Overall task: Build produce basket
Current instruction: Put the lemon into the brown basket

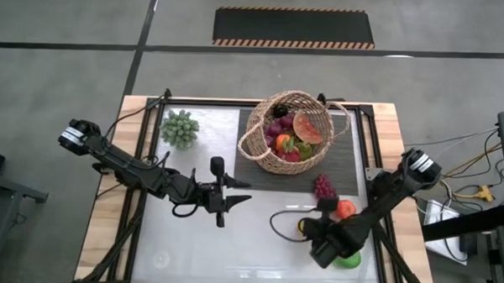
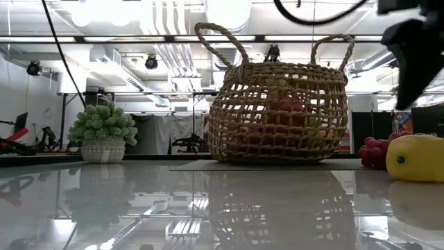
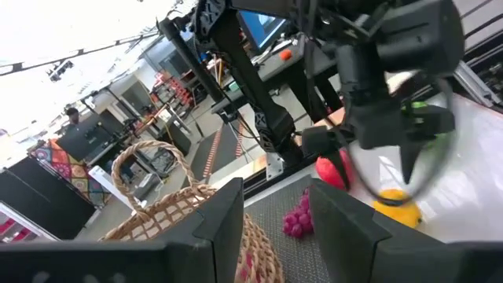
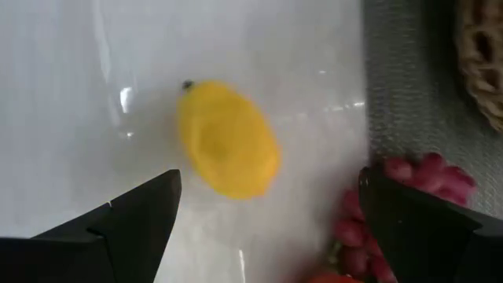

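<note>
Right gripper (image 4: 267,228) spread open above lemon (image 4: 228,140), red grapes (image 4: 409,189) beside, left gripper (image 3: 275,228) open near basket (image 1: 288,131)

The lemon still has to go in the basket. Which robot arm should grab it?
The right one, probably. Its open pincer hangs just above the lemon, while the left pincer waits at mid-table, farther from it.

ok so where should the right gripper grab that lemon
Across its narrow middle, coming straight down from above. The lemon lies on its side on the bare table, long axis flat, and the open right gripper hangs over it. The red grapes sit close on one side.
</note>
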`<move>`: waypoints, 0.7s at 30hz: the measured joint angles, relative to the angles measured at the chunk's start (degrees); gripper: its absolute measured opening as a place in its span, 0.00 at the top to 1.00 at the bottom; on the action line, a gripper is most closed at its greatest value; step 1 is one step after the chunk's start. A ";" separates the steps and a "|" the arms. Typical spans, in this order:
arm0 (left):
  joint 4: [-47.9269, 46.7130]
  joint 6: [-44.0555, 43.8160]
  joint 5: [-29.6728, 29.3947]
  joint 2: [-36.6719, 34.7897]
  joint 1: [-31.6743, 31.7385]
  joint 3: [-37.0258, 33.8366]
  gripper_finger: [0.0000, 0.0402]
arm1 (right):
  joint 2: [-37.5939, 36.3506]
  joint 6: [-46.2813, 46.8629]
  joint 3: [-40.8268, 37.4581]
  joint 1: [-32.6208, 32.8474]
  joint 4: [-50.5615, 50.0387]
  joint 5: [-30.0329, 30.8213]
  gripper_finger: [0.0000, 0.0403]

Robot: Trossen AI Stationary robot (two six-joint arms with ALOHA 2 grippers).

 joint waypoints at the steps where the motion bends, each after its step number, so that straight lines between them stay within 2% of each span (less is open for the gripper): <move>1: 0.04 0.28 0.00 0.00 0.00 0.00 0.68 | 0.94 -0.80 0.00 -0.16 0.62 0.00 0.09; 6: 0.74 1.76 -0.01 0.00 0.00 0.00 0.68 | 4.70 -6.08 -0.11 -1.26 5.29 0.03 0.09; 9: 0.71 1.86 0.00 0.00 0.00 0.04 0.68 | 5.49 -7.32 -0.12 -1.48 6.98 -0.29 0.15; 13: 0.74 2.72 0.00 0.00 0.00 0.04 0.68 | 5.31 -7.60 -0.84 -1.88 9.19 -0.55 0.28; 21: 0.78 3.05 0.00 0.00 0.00 0.02 0.68 | 5.22 -7.87 -0.90 -1.84 10.69 -0.76 0.62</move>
